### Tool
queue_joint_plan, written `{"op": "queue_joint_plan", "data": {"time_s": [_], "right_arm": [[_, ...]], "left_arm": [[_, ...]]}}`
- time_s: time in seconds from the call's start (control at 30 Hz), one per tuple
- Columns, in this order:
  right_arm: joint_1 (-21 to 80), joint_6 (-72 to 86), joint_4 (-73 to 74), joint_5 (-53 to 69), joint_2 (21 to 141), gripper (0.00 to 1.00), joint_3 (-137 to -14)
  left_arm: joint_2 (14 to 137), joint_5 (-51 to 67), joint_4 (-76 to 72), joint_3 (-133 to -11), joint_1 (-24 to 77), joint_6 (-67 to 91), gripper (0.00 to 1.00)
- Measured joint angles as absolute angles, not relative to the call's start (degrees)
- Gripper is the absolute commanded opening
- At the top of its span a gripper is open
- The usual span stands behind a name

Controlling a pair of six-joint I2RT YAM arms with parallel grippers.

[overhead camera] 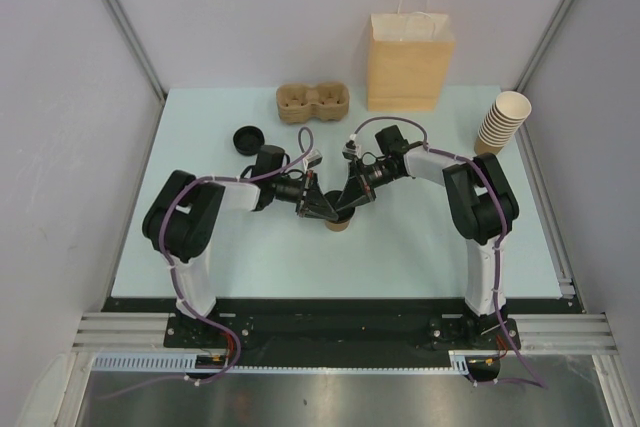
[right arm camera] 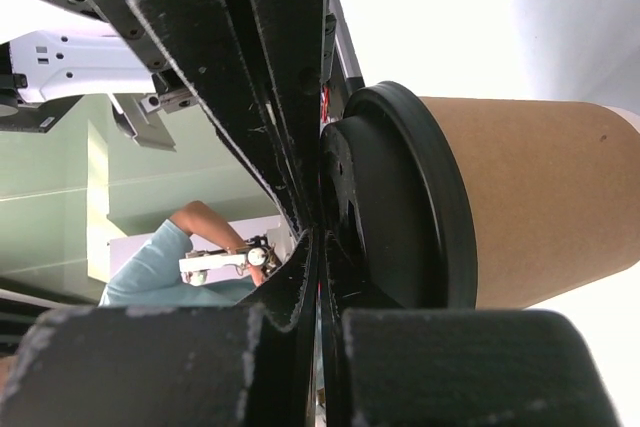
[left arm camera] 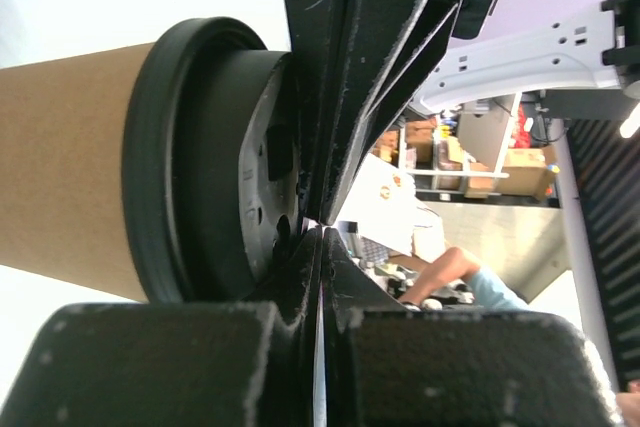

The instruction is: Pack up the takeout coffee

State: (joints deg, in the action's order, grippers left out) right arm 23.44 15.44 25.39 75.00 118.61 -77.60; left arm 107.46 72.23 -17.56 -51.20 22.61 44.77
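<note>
Takeout coffee, lidded, mid-bench
Tan paper cup [overhead camera: 341, 225] stood at the centre of the bench [overhead camera: 420, 247], black lid [left arm camera: 200, 162] seated on its rim; left end effector [overhead camera: 318, 209] and right end effector [overhead camera: 346, 205] were both closed, gripping nothing, tips against the lid top

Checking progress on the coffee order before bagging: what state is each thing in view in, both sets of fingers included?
paper cup: upright, lid on.
black lid: on the cup's rim.
spare lid: lying loose, on no cup.
pulp tray: both wells empty.
paper bag: standing upright.
cup stack: nested, upright.
left gripper: fingers shut, tips against the lid.
right gripper: fingers shut, tips against the lid.
</note>
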Motion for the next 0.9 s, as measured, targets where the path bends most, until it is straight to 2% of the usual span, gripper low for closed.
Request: {"op": "queue_joint_plan", "data": {"time_s": [0.43,0.9], "right_arm": [[23.9,16.49,24.25,74.56,117.8,0.0,-77.03],[24.27,21.04,16.62,71.26,107.9,0.0,-75.22]], "left_arm": [[107.22,73.36,-18.06,-51.11,22.06,45.54,0.0],[96.73,69.12,-24.64,-48.75,23.9,50.06,0.0]]}}
